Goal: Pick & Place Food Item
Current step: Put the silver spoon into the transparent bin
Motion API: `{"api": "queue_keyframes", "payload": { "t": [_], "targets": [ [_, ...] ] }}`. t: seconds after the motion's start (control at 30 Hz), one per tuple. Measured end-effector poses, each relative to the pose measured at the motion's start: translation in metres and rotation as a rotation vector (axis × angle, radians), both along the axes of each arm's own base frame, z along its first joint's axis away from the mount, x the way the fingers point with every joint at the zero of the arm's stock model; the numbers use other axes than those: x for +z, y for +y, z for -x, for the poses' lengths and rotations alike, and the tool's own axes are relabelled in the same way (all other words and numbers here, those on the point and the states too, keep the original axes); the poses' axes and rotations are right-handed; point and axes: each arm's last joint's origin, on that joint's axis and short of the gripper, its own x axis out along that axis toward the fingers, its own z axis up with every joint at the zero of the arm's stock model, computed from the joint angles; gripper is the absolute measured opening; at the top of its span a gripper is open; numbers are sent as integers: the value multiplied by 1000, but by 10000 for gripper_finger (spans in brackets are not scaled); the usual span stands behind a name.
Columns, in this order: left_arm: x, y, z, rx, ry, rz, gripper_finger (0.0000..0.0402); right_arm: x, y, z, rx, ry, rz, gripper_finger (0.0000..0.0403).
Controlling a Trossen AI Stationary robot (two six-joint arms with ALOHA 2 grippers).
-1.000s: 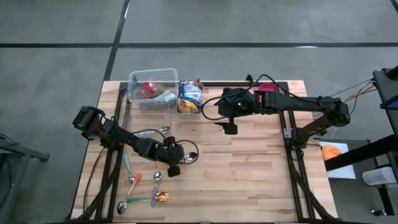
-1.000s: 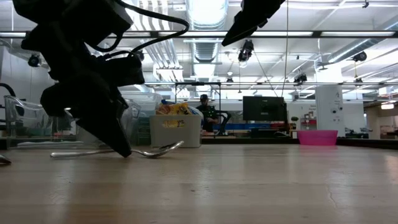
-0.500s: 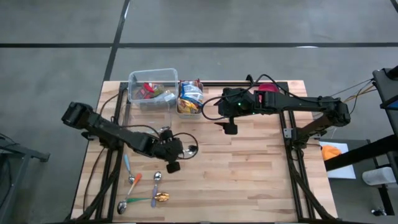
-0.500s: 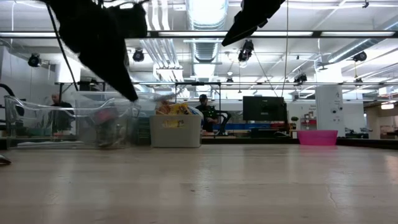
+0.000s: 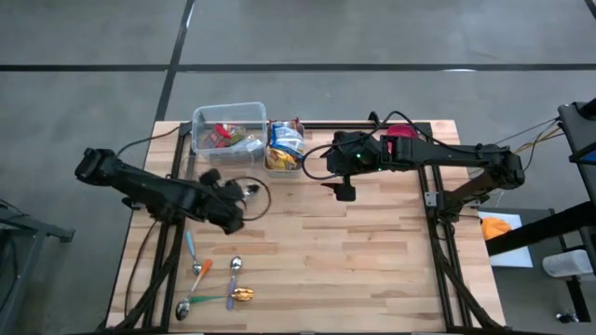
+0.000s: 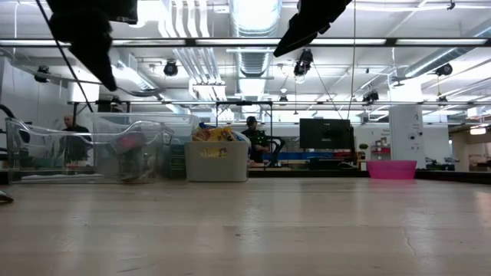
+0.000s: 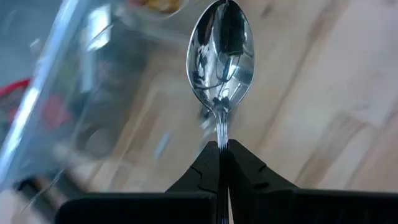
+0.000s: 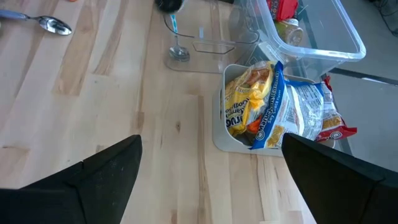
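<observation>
While the left gripper (image 7: 222, 163) hangs over the left-centre of the high view, its fingers are pinched tight on the thin handle of a silver spoon (image 7: 222, 59), bowl pointing away from the wrist toward the clear plastic bin (image 5: 228, 130). From above, that spoon (image 5: 248, 192) shows just off the gripper's tip, right below the clear bin in the frame. Over in the upper middle of the high view sits the right gripper (image 5: 345, 189), fingers spread wide and holding nothing, poised above bare wood just to the right of the small white tub (image 5: 284, 160). That tub is stuffed with snack bags (image 8: 273, 112), yellow and blue wrappers bulging over its rim, and it stands touching the clear bin's right side. Inside the clear bin, a red packet (image 5: 220, 133) and other wrapped items lie jumbled. Down in the lower left of the high view, several more spoons (image 5: 216, 284) lie scattered on the wooden table (image 5: 372, 270), some with coloured handles. At the table's upper right edge there's a pink bowl (image 5: 402, 131), showing in the low view at far right.
</observation>
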Motion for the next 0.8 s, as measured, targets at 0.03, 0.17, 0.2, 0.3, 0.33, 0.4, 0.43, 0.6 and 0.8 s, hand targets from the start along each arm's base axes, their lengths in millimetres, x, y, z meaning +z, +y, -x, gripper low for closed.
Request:
{"api": "queue_keyframes", "payload": {
  "t": [0.03,0.17,0.2,0.3,0.33,0.4,0.43,0.6,0.8],
  "targets": [
    [3,3,6,18,7,-1,6,0,0,0,0,0,0,384],
    [14,11,25,53,14,0,6,0,0,0,0,-1,0,384],
    [16,12,29,56,13,0,6,0,0,0,0,0,0,384],
    [18,16,36,66,-5,6,6,0,0,0,0,0,0,384],
    [18,16,38,63,-4,5,6,0,0,0,0,0,0,384],
    [16,17,41,41,9,-9,6,0,0,0,0,0,0,384],
    [15,17,41,28,19,-18,6,0,0,0,0,-1,0,384],
    [8,24,41,45,43,-57,6,0,0,0,0,-1,0,384],
    [1,44,35,148,22,-52,6,0,0,0,0,0,0,384]
  ]
}}
